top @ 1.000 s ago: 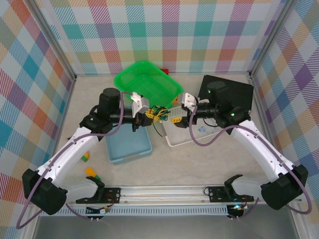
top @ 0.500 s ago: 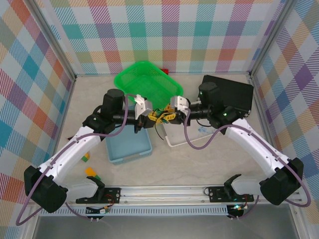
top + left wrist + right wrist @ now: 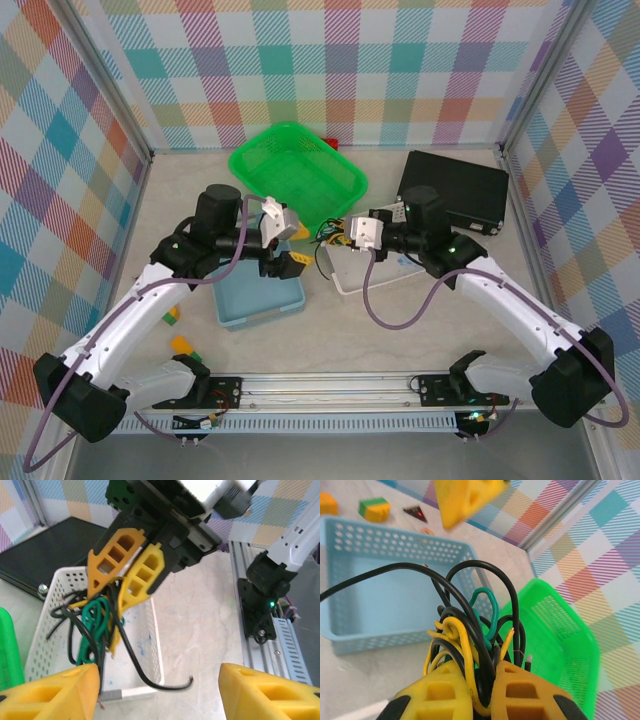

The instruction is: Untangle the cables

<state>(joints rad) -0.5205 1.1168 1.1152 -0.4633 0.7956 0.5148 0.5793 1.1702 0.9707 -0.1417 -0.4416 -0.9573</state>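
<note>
1. Near the left arm's base, small colored blocks lie on the counter.
2. The left claw hangs above the far right corner of a blue basket. In its own wrist view the left claw has its yellow fingers wide apart, with nothing between them.
3. A green basket stands behind the blue one, near the back wall.
4. The cables, black, yellow and dark green, form one small knot in the air between the two claws, near the green basket's front edge and over the left end of a white basket.
5. From the left wrist, the cables dangle into the white basket. One black end curls out past its rim.
6. The right claw is clamped on the knot. From the right wrist, the loops of the cables rise out of the closed right claw, with the blue basket and green basket beyond.
7. A flat black case lies at the far right, behind the white basket.
</note>
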